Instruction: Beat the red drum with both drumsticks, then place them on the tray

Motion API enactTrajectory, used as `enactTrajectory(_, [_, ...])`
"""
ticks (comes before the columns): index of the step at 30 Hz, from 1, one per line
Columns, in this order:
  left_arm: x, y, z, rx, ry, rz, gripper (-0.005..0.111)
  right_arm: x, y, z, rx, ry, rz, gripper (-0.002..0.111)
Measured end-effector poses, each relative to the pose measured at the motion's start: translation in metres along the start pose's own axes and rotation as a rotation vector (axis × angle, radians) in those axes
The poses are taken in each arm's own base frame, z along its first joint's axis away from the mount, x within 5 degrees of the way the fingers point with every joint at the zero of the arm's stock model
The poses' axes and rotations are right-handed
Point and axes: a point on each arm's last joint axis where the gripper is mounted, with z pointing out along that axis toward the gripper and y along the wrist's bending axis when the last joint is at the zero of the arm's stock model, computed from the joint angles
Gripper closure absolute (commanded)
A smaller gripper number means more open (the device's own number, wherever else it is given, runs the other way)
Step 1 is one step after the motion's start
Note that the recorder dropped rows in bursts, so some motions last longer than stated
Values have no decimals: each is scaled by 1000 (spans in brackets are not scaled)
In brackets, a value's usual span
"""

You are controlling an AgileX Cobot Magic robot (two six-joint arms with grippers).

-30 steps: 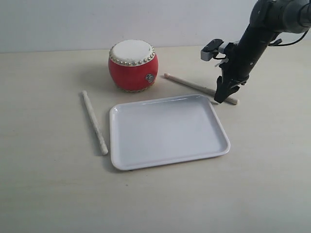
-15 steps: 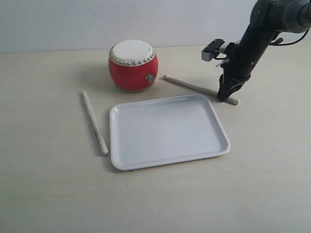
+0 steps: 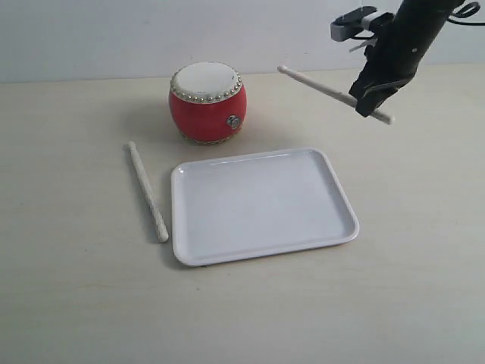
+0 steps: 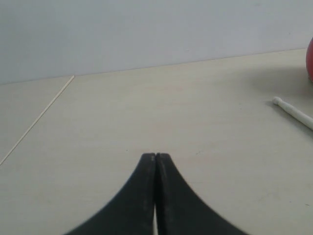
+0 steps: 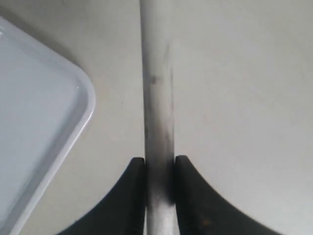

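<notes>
where pale tabletop (image 3: 76, 303) ends behind red drum (image 3: 207, 110), plain whitish wall (image 3: 91, 38) rises

Red drum (image 3: 207, 102): glossy red body, cream-white skin, rings of silvery studs, small silvery ornament on the side. Tray (image 3: 261, 205) plain white; desk (image 3: 76, 303) pale beige with faint grain; loose drumstick (image 3: 147, 190) whitish and mottled, gripped drumstick (image 5: 157, 98) pale with dark grey smudges. Left claw (image 4: 155, 155) and right claw (image 5: 159, 161) black; wall (image 3: 91, 38) pale blue-grey.
</notes>
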Motion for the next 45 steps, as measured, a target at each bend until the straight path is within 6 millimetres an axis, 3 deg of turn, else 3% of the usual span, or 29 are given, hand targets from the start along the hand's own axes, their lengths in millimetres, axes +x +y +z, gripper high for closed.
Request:
enactTrajectory(8, [0,0,0,0,0,0,107,0,10,-43,17,-58,188,108])
enactTrajectory(17, [0,0,0,0,0,0,107,-7,37,-102,-86,-259,240,108])
enactTrajectory(23, [0,0,0,0,0,0,107,12,66,-135,-145,-322,221,108])
enactTrajectory(29, [0,0,0,0,0,0,107,54,104,-144,-231,-310,210,108])
enactTrajectory(37, [0,0,0,0,0,0,107,98,160,-143,-502,-429,174,108])
enactTrajectory(45, [0,1,0,-8,-1,23,107,129,184,-134,-530,-462,56,108])
